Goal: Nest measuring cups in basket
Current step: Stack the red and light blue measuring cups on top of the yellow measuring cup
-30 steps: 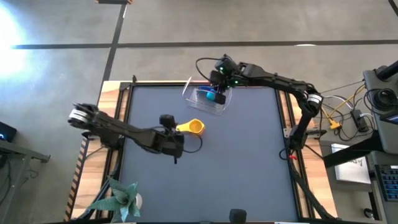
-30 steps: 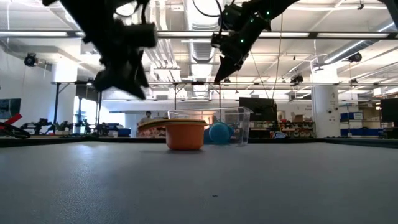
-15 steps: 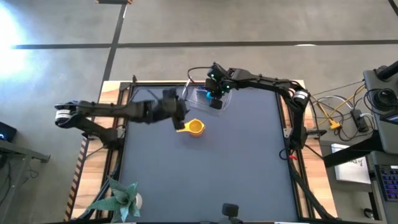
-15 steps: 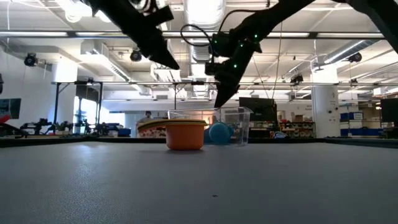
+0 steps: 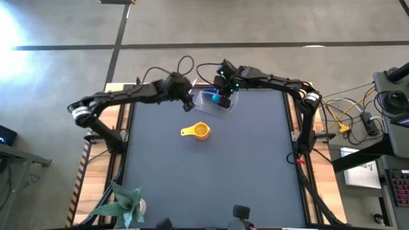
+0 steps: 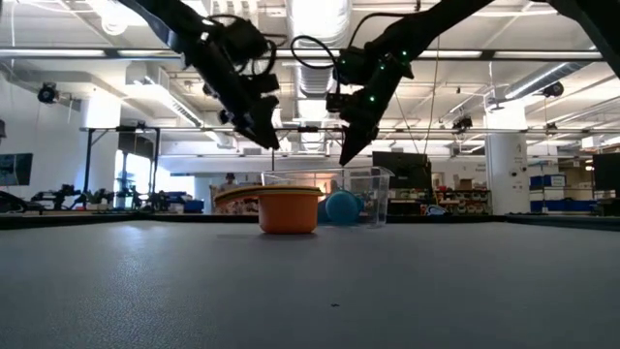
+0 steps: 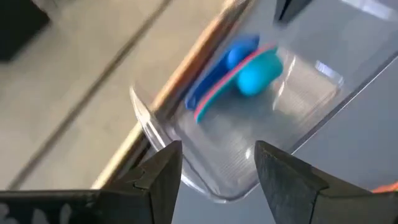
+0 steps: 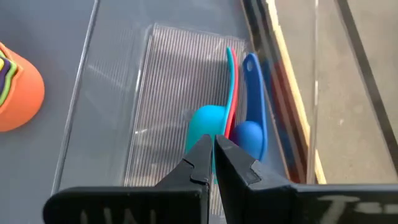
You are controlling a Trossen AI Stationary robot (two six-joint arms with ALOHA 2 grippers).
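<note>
No readable brands anywhere in view, just partial lettering on your right gripper. You've got a clear see-through plastic basket (image 5: 214, 102), rectangular w/ rounded corners and a ribbed floor, sitting at the far edge of the dark matte desk (image 5: 211, 172). Inside it: a light blue round plastic measuring cup (image 8: 205, 124) and a darker blue round plastic measuring cup (image 8: 249, 134), side by side, w/ a thin red flat handle (image 8: 231, 87) showing between their handles.

Out on the desk, just in front of the basket and apart from it, an orange round plastic measuring cup (image 5: 201, 131), flat handle pointing toward the left arm's side; the right wrist view shows green, purple & yellow rims nested inside it.

Your left end effector (image 7: 214, 174) hovers over the basket's left end, fingers apart, nothing between them. Your right end effector (image 8: 213, 152) hangs over the basket above the blue cups, fingers closed together, holding nothing.

A green, pointed-leaf potted plant (image 5: 124, 201) sits at the desk's near-left corner.
</note>
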